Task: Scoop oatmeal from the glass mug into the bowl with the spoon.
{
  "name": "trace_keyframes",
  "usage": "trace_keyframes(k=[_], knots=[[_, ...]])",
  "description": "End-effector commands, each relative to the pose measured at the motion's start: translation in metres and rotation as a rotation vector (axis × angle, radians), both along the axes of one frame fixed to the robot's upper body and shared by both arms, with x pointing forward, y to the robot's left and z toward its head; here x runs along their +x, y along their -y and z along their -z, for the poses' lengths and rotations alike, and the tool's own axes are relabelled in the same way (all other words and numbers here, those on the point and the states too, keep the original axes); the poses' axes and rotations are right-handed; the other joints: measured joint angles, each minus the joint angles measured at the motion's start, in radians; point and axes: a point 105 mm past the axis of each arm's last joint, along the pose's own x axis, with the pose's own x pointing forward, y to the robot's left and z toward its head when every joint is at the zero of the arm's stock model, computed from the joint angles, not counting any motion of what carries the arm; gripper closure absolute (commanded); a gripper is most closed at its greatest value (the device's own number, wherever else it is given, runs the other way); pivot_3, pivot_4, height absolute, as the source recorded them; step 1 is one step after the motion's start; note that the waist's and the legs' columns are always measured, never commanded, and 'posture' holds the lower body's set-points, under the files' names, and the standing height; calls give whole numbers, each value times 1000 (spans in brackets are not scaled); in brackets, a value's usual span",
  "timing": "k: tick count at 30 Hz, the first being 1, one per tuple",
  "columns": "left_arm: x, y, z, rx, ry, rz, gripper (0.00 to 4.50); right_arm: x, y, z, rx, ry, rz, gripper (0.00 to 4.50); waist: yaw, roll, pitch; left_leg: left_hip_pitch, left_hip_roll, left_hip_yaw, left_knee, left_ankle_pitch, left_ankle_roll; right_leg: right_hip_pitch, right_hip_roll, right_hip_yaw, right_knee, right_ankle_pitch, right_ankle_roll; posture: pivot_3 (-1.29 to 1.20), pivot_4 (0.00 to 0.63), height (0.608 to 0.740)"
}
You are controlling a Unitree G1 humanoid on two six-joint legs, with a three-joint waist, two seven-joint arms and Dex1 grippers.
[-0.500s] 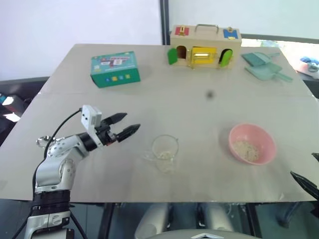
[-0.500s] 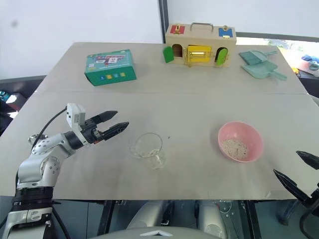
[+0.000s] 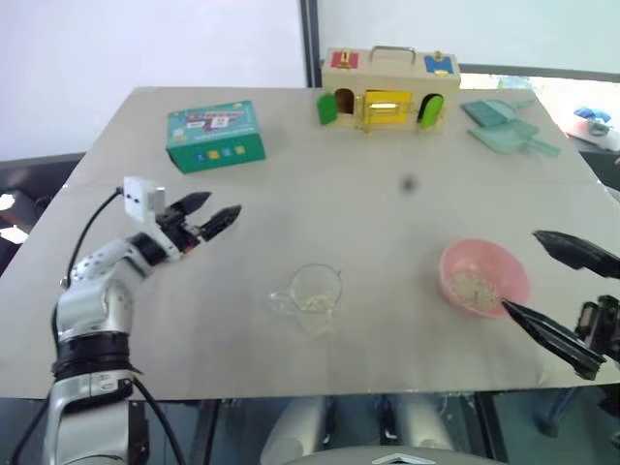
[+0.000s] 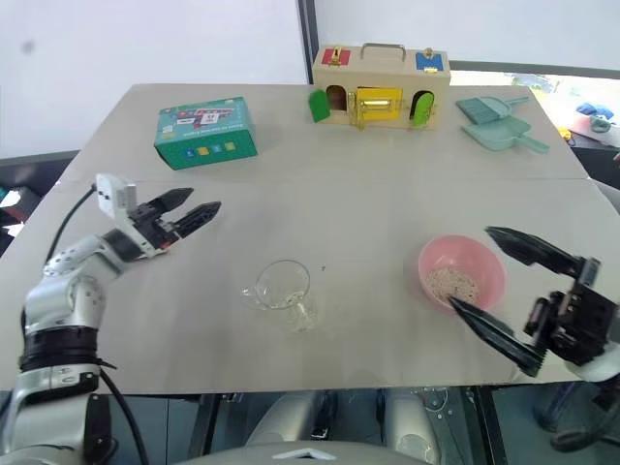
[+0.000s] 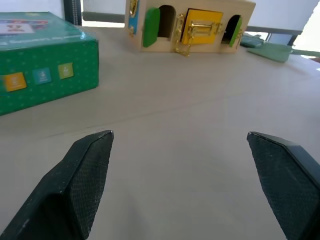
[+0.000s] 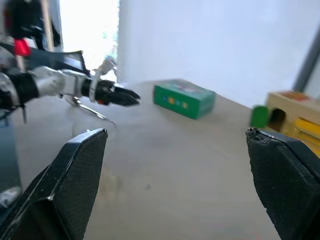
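The glass mug [image 3: 315, 289] stands at the table's middle front with a little oatmeal [image 3: 315, 303] at its bottom. To its right sits the pink bowl [image 3: 484, 276], holding more oatmeal [image 3: 475, 288]. My left gripper [image 3: 223, 204] hovers open and empty, left of the mug and farther back. My right gripper [image 4: 470, 266] is open and empty, its fingers spread over the bowl's right side. In the right wrist view a thin silvery shape [image 6: 95, 112] lies on the table below my left arm; it looks like the spoon.
A green box [image 3: 215, 136] lies at the back left. A wooden box with coloured doors [image 3: 387, 89] stands at the back centre. A green dustpan [image 3: 509, 126] is at the back right. The table's front edge [image 3: 320, 392] runs just below the mug.
My left gripper has drawn back, away from the mug and to the left. My right gripper has risen from the lower right corner to beside the bowl. The camera shifted slightly.
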Motion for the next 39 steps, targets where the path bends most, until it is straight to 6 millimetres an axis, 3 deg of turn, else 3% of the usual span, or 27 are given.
trace_keyframes(k=[1,4,12,18,26,34,39], knots=[[-9,-26,-9,98,12,24,0,-3,-7,-8,43,12,-33,25,4,-1,0,0,0,0,0,0,0,0,0,0,0,0,0,0,150,740],[-17,-52,-9,229,-19,24,0,-6,-7,-8,55,15,-51,25,6,-2,1,-1,0,-1,0,-1,2,-1,0,-1,-1,0,0,0,150,740],[-36,-92,-21,522,-181,106,0,-11,-5,-3,49,37,-96,25,11,-4,2,-2,0,0,0,-3,2,-1,-1,0,-1,0,0,0,150,740],[-37,-103,-16,730,-312,137,0,-14,-4,7,31,36,-105,25,12,-4,1,-4,0,0,0,-2,6,-3,-1,0,-1,0,0,0,150,740],[-39,-102,-7,739,-317,168,0,-10,-14,6,0,74,-113,25,-3,-4,1,-9,0,0,3,-1,7,-8,0,0,1,0,0,0,150,740],[-72,-125,0,741,-383,151,0,-3,-11,5,9,7,-152,25,-3,-5,1,-11,0,1,3,-1,8,-11,0,0,2,1,0,0,150,740],[-76,-131,-3,760,-383,124,0,-3,-17,5,2,1,-219,25,6,-5,1,-11,0,1,3,-1,8,-11,-1,0,2,1,0,0,150,740]])
